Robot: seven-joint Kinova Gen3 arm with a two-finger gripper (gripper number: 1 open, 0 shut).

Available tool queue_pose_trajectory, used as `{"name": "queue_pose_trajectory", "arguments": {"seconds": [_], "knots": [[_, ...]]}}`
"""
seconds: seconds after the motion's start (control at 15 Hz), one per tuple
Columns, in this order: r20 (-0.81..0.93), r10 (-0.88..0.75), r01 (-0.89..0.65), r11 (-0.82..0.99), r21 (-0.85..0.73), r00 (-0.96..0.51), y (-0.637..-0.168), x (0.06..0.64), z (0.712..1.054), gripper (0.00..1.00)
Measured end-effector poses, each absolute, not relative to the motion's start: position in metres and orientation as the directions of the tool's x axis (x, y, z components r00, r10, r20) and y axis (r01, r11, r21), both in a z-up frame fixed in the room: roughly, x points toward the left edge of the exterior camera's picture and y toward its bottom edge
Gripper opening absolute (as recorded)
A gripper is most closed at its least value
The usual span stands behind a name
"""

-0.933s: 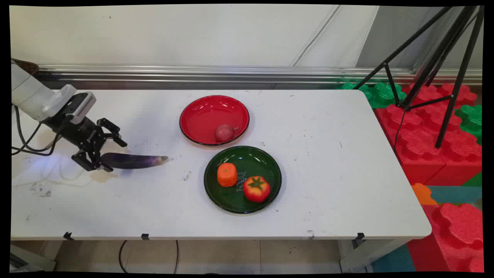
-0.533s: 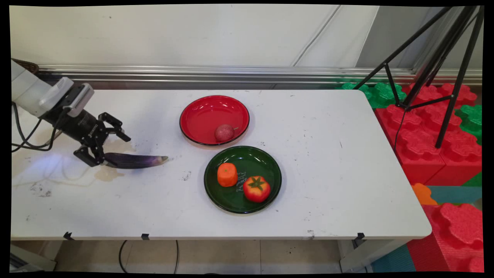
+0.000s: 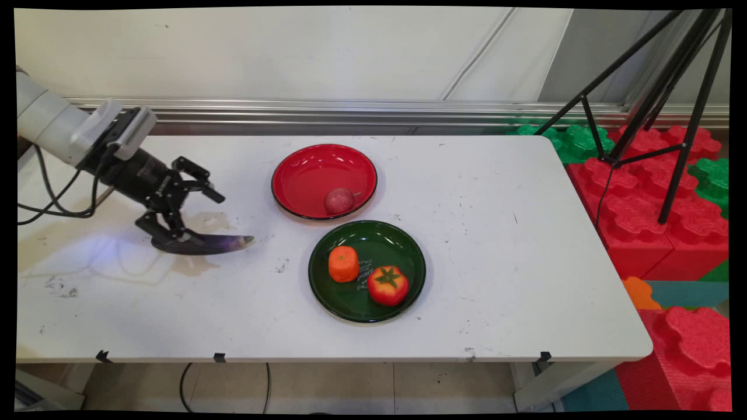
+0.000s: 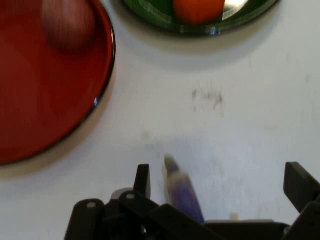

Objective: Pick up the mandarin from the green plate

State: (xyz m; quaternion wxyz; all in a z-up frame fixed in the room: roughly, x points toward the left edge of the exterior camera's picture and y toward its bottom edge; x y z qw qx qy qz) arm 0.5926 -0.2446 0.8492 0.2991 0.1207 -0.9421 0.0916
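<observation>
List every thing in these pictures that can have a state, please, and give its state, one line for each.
gripper: open, over the eggplant's thick end.
eggplant: lying flat on the table, below the fingers.
red plate: upright, holds one reddish round fruit.
green plate: upright, holds an orange piece and a tomato.
table: stained near the eggplant.

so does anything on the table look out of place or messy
Mostly the eggplant: it lies loose on the bare table under the open pincer, while the other produce sits on plates. The tabletop there also carries brownish stains and dark scuffs. Nothing looks spilled or broken.
</observation>
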Motion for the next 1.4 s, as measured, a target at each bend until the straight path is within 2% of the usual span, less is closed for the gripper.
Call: {"name": "queue_pose_trajectory", "arguments": {"seconds": [0.33, 0.67, 1.4], "knots": [[0.636, -0.147, -0.272, 0.957, -0.104, -0.758, -0.253, 0.552, 0.858, 1.0], [0.655, -0.133, -0.257, 0.961, -0.097, -0.744, -0.261, 0.516, 0.852, 1.0], [0.633, -0.163, -0.256, 0.965, -0.059, -0.757, -0.285, 0.44, 0.814, 1.0]]}}
